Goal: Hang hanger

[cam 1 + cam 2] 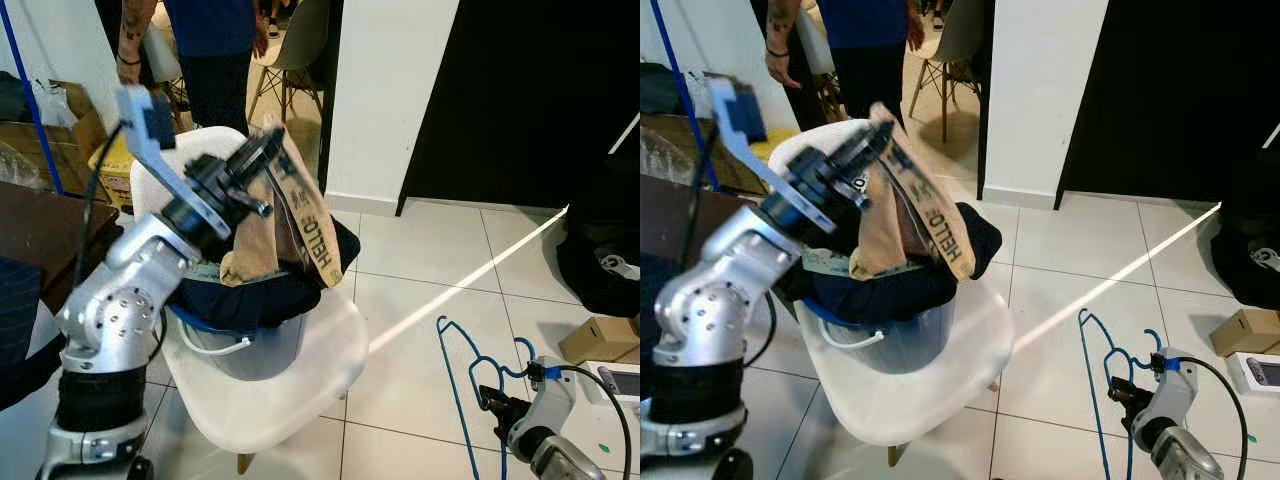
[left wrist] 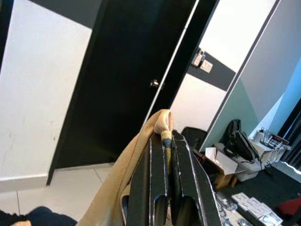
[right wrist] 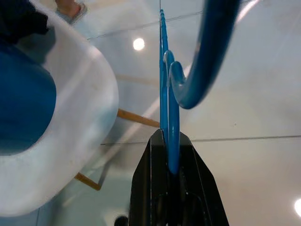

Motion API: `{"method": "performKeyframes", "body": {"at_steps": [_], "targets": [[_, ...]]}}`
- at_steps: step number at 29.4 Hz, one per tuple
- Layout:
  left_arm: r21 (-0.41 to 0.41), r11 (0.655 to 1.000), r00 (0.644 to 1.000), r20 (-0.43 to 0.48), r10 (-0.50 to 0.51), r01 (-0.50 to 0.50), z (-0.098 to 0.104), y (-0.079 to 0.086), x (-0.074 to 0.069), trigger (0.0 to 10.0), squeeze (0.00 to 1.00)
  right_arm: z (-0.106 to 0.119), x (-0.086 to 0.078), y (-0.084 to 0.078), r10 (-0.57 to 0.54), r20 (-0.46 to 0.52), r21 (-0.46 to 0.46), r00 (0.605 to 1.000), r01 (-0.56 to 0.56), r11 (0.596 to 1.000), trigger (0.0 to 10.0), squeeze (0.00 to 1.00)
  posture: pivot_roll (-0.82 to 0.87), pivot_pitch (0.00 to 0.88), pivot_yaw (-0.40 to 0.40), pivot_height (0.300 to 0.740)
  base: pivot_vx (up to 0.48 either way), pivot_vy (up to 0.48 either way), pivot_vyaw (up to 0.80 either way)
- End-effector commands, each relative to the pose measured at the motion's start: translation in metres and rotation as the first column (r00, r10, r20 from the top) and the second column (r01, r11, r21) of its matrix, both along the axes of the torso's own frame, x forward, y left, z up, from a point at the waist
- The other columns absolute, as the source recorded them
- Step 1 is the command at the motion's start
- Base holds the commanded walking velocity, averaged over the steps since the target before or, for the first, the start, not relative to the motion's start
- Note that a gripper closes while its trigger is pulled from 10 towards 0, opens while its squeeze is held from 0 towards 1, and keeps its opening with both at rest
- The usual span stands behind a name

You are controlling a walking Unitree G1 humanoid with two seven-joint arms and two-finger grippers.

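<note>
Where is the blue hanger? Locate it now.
The blue hanger is at lower right in the eye views, clamped in the right pincer above the tiled floor, right of the white chair.

Silver jointed arms (image 1: 120, 300), black cables, black-fingered left pincer (image 1: 262, 150)

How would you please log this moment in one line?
left end effector: shut on tan garment | right end effector: shut on blue hanger

White chair (image 1: 300, 385), blue bucket (image 1: 245, 345) of dark laundry on it, cardboard box (image 1: 600, 338), person (image 1: 215, 45) behind
</note>
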State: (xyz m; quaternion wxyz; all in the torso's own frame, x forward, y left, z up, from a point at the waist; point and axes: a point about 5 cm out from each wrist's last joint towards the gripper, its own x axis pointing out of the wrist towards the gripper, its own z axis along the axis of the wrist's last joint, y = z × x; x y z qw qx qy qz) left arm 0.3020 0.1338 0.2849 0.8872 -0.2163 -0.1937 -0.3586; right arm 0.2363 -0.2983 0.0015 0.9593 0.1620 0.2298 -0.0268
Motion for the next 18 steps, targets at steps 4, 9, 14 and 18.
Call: {"method": "performKeyframes", "body": {"at_steps": [4, 9, 14, 18], "targets": [[0.004, 0.999, 0.999, -0.006, -0.039, 0.039, -0.003, -0.013, -0.002, 10.0, 0.0, -0.006, -0.009, -0.005, -0.053, -0.026, 0.005, 0.998, 0.053, 0.999, 10.0, 0.0, -0.02, 0.145, -0.001, 0.74, 0.0, -0.388, -0.78], [0.005, 0.999, 0.999, -0.007, -0.04, 0.04, -0.005, -0.015, -0.002, 10.0, 0.0, -0.006, -0.009, -0.007, -0.071, -0.024, 0.005, 0.997, 0.071, 0.997, 10.0, 0.0, -0.02, 0.143, -0.001, 0.74, 0.0, -0.391, -0.79], [0.004, 0.999, 0.999, -0.004, -0.041, 0.041, -0.006, -0.018, -0.001, 10.0, 0.0, -0.006, -0.009, -0.007, -0.074, -0.023, 0.003, 0.997, 0.074, 0.997, 10.0, 0.0, -0.02, 0.136, -0.002, 0.74, 0.0, -0.392, -0.79], [0.006, 0.999, 0.999, -0.007, -0.04, 0.04, -0.008, -0.02, 0.001, 10.0, 0.0, -0.006, -0.009, -0.006, -0.075, -0.02, 0.002, 0.997, 0.075, 0.997, 10.0, 0.0, -0.02, 0.132, -0.002, 0.74, 0.0, -0.393, -0.59]]}}
